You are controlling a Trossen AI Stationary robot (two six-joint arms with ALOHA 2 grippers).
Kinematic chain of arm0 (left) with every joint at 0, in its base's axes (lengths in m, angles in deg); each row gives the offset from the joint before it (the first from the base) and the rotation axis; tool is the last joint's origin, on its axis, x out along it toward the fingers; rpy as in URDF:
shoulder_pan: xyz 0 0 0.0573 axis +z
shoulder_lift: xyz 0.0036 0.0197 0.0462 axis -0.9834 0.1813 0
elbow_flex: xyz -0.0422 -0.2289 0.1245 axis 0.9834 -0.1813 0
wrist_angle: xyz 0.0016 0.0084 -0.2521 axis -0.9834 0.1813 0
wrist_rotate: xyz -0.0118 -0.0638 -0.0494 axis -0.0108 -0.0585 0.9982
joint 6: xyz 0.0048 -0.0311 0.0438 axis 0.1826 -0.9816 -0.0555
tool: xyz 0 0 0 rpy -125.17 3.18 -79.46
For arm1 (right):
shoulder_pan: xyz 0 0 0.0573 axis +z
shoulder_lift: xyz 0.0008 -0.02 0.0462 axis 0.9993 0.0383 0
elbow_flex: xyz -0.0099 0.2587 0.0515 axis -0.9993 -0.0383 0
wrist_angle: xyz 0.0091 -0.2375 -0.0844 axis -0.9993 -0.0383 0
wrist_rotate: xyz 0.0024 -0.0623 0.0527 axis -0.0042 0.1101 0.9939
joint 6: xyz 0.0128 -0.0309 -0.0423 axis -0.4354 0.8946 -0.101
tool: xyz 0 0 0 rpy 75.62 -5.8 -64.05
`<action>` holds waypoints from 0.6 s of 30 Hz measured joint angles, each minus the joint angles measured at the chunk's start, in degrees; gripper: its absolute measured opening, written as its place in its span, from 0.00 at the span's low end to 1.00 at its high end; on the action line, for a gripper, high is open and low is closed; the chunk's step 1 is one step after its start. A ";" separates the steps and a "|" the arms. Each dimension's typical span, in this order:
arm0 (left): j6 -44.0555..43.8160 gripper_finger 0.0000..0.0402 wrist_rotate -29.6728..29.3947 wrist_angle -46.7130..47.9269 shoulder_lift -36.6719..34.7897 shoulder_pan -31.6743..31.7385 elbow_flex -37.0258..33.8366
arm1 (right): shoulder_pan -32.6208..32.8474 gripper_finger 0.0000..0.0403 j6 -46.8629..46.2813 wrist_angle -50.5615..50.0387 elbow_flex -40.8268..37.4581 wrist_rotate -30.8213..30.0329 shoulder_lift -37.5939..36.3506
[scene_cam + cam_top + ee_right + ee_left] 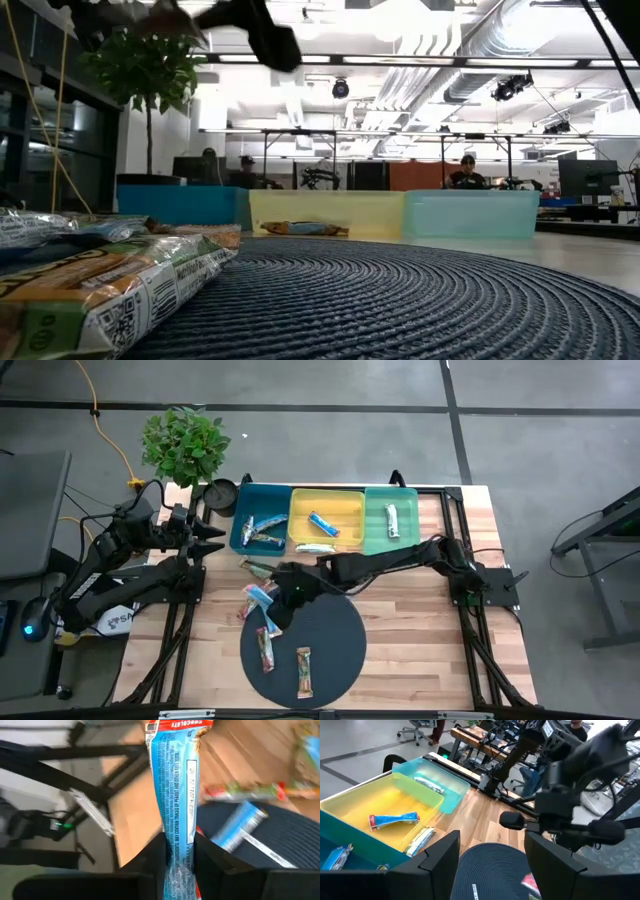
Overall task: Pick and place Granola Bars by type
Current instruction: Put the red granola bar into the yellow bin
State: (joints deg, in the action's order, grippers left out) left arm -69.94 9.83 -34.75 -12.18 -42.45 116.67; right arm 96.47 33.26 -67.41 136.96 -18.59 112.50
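My right gripper (283, 603) reaches over the far left rim of the dark round mat (330, 630) and is shut on a blue-wrapped granola bar (175, 780). More bars lie loose: several on the mat (268, 648) (304, 670), others on the wood beside it (257, 598) (255, 567), and one in front of the yellow bin (315, 548). The blue bin (246, 510) holds blue-wrapped bars, the yellow bin (345, 505) one blue bar (322, 523), the green bin (405, 505) a silver bar (392, 520). My left gripper (215, 538) waits open at the table's left edge, touching nothing. My right gripper pinches the blue bar between its two fingers (210, 855) near one end of the wrapper (177, 827). The bar runs lengthwise along the fingers and sticks out ahead of them. It is lifted clear, with the wood and the mat showing behind it.
A potted plant (185, 445) stands at the table's far left corner beside a dark round pot (222, 495). The three bins line the far edge. Black frame rails run along both table sides. In the low view, bars (100, 290) lie close in front.
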 joint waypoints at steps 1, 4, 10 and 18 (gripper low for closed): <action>0.00 0.54 0.00 0.00 0.00 0.00 0.00 | -0.23 0.18 0.40 0.59 0.00 0.43 -0.33; 0.00 0.54 0.02 0.02 0.00 0.00 0.00 | -1.28 0.18 1.46 0.55 0.00 0.25 -0.48; 0.05 0.54 0.07 0.04 0.00 0.00 0.00 | -3.51 0.18 2.23 3.68 -0.04 3.12 -1.35; 0.20 0.54 0.07 0.04 0.00 0.00 0.00 | -6.95 0.18 4.41 12.85 -0.02 12.09 -2.28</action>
State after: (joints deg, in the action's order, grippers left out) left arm -69.75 9.90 -34.71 -12.18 -42.45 116.67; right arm 89.53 37.67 -54.55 136.94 -6.50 110.22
